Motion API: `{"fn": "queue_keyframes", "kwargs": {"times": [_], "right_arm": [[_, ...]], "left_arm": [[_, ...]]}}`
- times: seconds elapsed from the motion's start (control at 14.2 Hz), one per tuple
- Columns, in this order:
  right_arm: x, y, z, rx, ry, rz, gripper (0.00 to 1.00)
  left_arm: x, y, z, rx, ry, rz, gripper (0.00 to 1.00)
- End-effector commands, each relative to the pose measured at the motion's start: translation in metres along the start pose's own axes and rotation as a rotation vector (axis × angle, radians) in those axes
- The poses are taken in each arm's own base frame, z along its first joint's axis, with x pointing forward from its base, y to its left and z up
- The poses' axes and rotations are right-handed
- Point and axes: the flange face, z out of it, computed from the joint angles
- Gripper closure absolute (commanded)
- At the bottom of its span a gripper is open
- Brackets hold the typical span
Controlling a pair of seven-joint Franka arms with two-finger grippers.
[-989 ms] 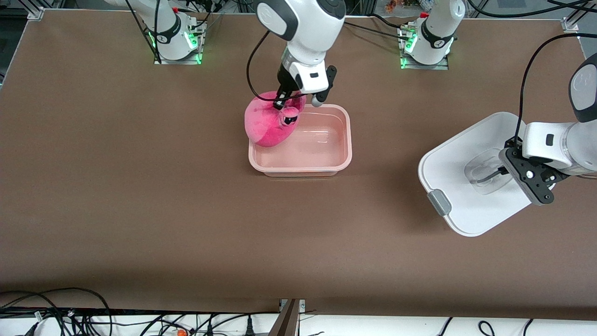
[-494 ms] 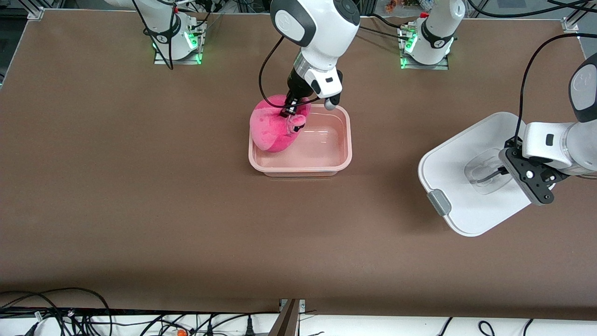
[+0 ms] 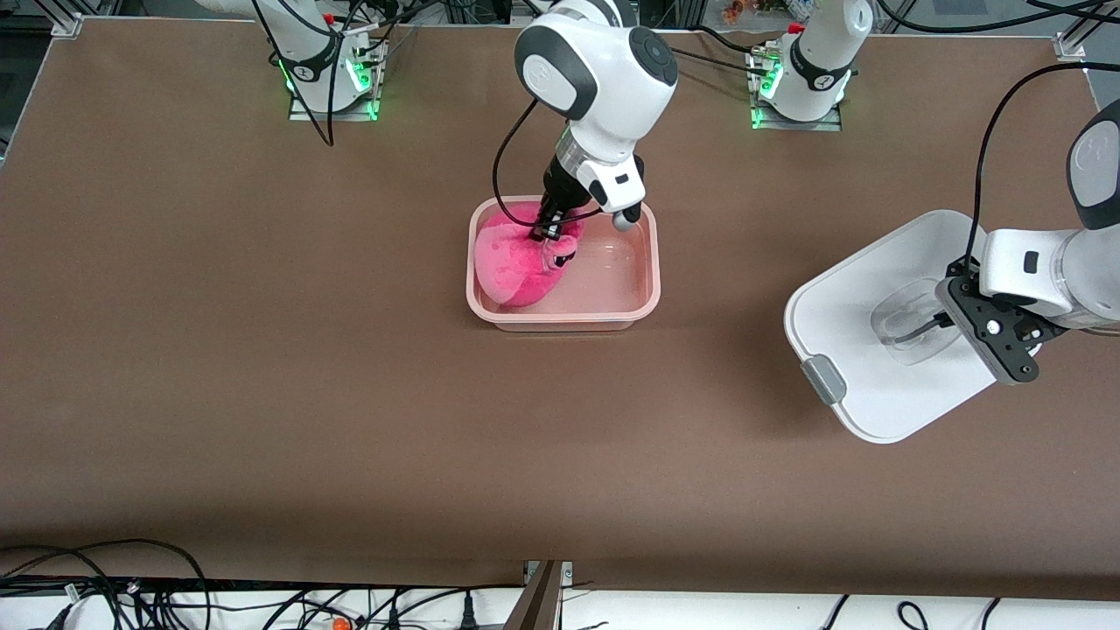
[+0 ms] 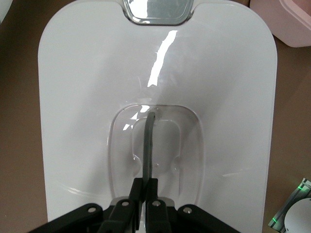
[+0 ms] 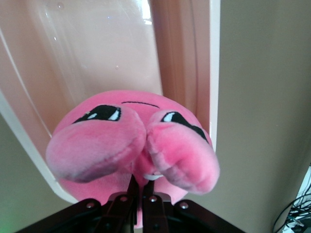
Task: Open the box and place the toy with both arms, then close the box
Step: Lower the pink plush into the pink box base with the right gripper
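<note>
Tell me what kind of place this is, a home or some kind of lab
Most likely a robotics lab: two white arms bolted to a brown table, the right gripper lowering a pink toy into a box, the left gripper holding its lid, loose cables along the edge.

Bright, even overhead light on the brown worktop point(image 3: 262, 350), soft shadows pooling under the lid point(image 3: 875, 324) and the box point(image 3: 652, 289). In the left wrist view, 1 white streak of glare runs across the lid's glossy top. The right wrist view shows the toy point(image 5: 131, 145) slightly soft up close.
</note>
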Motion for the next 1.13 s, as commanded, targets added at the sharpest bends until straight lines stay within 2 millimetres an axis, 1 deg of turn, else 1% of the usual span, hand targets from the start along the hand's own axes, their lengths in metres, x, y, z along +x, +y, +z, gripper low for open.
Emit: {"fn": "queue_keyframes", "kwargs": {"times": [0.0,0.07,0.14,0.35,0.57,0.64,0.71,0.78,0.85,1.06], "right_arm": [[0.008,0.004,0.003,-0.015,0.001,-0.018,1.00],[0.012,0.002,0.011,-0.014,-0.003,-0.020,1.00],[0.023,0.000,0.024,-0.017,0.008,-0.025,1.00],[0.042,-0.004,0.050,-0.037,0.025,-0.033,1.00],[0.055,-0.007,0.061,-0.047,0.059,-0.019,1.00],[0.058,-0.007,0.062,-0.052,0.076,-0.012,0.95],[0.059,-0.007,0.061,-0.055,0.086,0.003,0.82],[0.059,-0.008,0.061,-0.055,0.089,0.016,0.42],[0.060,-0.010,0.059,-0.054,0.093,0.034,0.00],[0.067,-0.025,0.045,-0.048,0.117,0.116,0.00]], "left_arm": [[-0.004,0.002,-0.005,-0.008,0.012,0.017,1.00],[-0.004,0.002,-0.005,-0.008,0.012,0.017,1.00],[-0.004,0.002,-0.005,-0.008,0.012,0.017,1.00],[-0.004,0.002,-0.005,-0.008,0.012,0.017,1.00],[-0.004,0.002,-0.005,-0.008,0.012,0.017,1.00],[-0.004,0.002,-0.005,-0.008,0.012,0.017,1.00],[-0.004,0.002,-0.005,-0.008,0.012,0.017,1.00],[-0.004,0.002,-0.005,-0.008,0.012,0.017,1.00],[-0.003,0.002,-0.005,-0.009,0.014,0.017,1.00],[-0.003,0.002,-0.005,-0.009,0.014,0.017,1.00]]}}
